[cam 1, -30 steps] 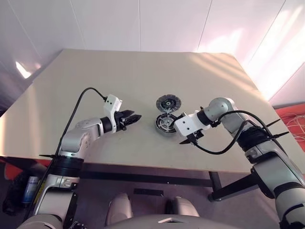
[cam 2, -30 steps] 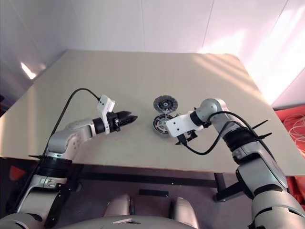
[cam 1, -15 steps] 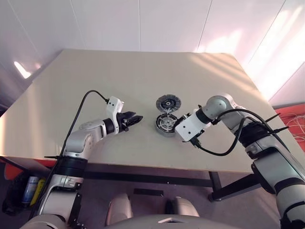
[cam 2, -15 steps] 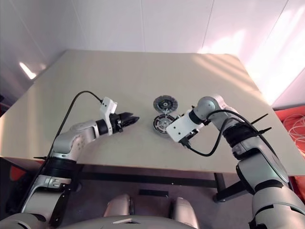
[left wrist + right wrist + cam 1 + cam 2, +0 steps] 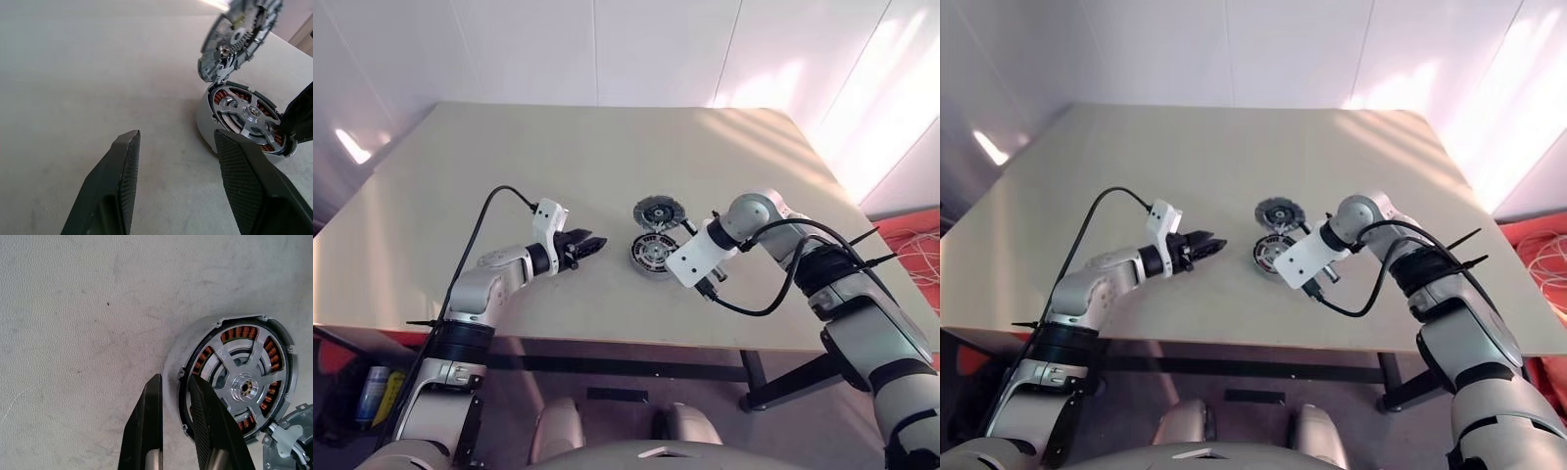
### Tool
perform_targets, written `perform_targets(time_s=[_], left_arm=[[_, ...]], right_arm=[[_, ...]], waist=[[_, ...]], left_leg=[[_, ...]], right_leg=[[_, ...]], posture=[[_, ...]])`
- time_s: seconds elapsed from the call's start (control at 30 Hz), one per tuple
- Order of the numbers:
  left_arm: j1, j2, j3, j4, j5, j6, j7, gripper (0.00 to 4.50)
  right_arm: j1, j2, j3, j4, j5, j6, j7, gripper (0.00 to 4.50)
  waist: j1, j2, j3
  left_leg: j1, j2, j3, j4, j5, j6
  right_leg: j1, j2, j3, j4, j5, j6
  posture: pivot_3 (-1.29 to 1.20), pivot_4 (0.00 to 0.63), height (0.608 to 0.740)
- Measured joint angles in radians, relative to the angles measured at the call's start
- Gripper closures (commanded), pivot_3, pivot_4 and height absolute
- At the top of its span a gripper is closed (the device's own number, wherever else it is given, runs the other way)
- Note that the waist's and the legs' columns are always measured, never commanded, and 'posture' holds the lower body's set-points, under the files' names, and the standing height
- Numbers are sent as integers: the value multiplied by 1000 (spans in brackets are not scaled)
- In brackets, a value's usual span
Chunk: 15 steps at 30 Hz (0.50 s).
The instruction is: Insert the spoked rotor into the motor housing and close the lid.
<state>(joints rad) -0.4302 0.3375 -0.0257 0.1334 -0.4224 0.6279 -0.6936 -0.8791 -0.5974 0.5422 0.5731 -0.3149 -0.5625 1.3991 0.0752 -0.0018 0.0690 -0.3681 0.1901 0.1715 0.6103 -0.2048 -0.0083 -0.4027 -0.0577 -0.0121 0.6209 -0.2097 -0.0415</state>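
Hovering low over a matte beige table (image 5: 509, 157), the left gripper (image 5: 587, 243) holds its two black, ribbed, wedge-shaped fingers (image 5: 122, 186) apart on nothing, aimed across bare tabletop at the motor assembly near the table's middle. Just to its right sits the motor housing (image 5: 230, 382), a shallow round cup with a pale metal wall and a ring of coppery-orange windings. The spoked rotor (image 5: 244, 384), a flat, bright silver wheel with a few broad spokes and a polished hub, lies seated inside the housing, windings glinting through the gaps between spokes, so the first half of the job looks done. What remains is the closing: the lid (image 5: 239, 36), a dark-grey disc with a ribbed rim, stands tipped up and open on the far edge of the housing, joined there by a small hinge piece. Further right, the right gripper (image 5: 176, 406) points steeply down at the near rim of the housing, its slim dark fingers drawn nearly together; one appears to lie on the rim and the other just outside the wall, though whether they pinch it cannot be told. The table surface shows a fine pebbled grain with faint scuffs.
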Motion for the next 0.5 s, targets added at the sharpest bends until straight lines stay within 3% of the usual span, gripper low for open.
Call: perform_targets(time_s=[0.1,0.5], left_arm=[[0,-2,0,0,0,0,1,1916],[0,-14,6,1,0,0,10,1916]], right_arm=[[-7,10,1,18,-4,-6,-12,4446],[-15,30,2,53,-22,-18,-49,4499]], waist=[[-9,0,0],[-31,-1,0]], left_leg=[[0,0,0,0,0,0],[0,0,0,1,0,-1]], right_leg=[[0,0,0,0,0,0],[0,0,0,1,0,-1]], posture=[[0,0,740],[0,0,740]])
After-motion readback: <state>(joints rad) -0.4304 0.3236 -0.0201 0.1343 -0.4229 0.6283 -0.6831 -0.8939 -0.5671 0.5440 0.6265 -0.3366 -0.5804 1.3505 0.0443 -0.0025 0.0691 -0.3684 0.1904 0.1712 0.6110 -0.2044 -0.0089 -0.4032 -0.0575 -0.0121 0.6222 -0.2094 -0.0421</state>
